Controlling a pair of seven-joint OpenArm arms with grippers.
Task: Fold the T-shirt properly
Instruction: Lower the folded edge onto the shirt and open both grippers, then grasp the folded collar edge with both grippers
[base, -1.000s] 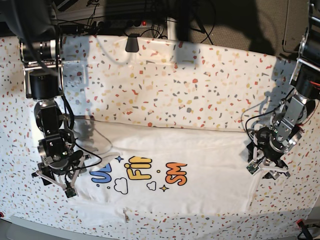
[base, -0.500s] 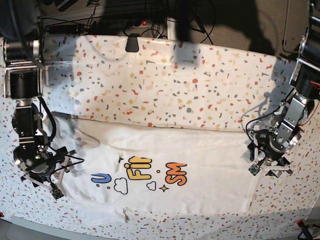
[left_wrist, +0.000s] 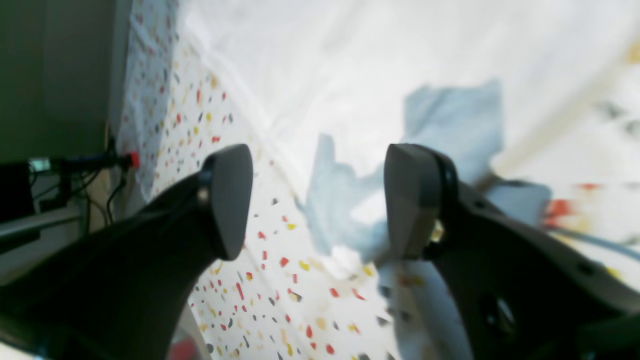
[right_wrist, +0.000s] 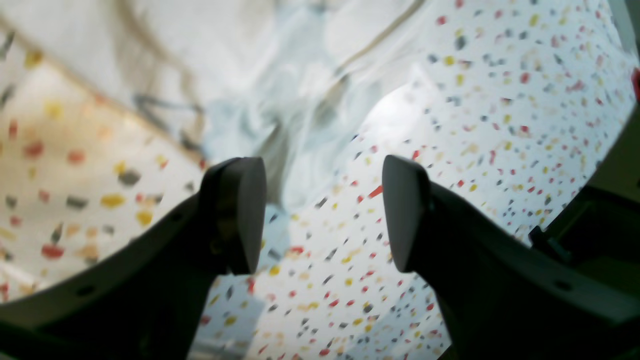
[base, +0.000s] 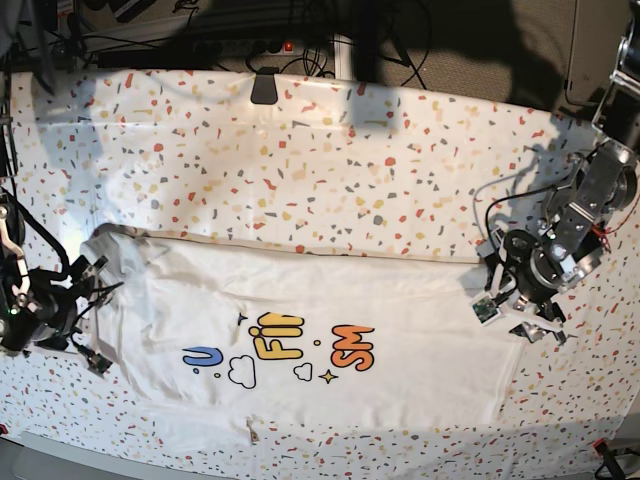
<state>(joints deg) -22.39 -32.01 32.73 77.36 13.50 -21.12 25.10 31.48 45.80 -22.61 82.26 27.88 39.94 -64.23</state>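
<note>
Shirt (base: 330, 340) lies flat on my cloth (base: 330, 160); left gripper (base: 515, 315) and right gripper (base: 85, 310) both gape wide, holding nothing.

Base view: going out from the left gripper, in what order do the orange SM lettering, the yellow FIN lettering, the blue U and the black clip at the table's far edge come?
From the left gripper, at the shirt's right end:
1. SM lettering, nearest, right of the print.
2. FIN lettering, mid-print.
3. Black clip, at the far edge, and blue U, at the print's left end: too close to call.
</note>
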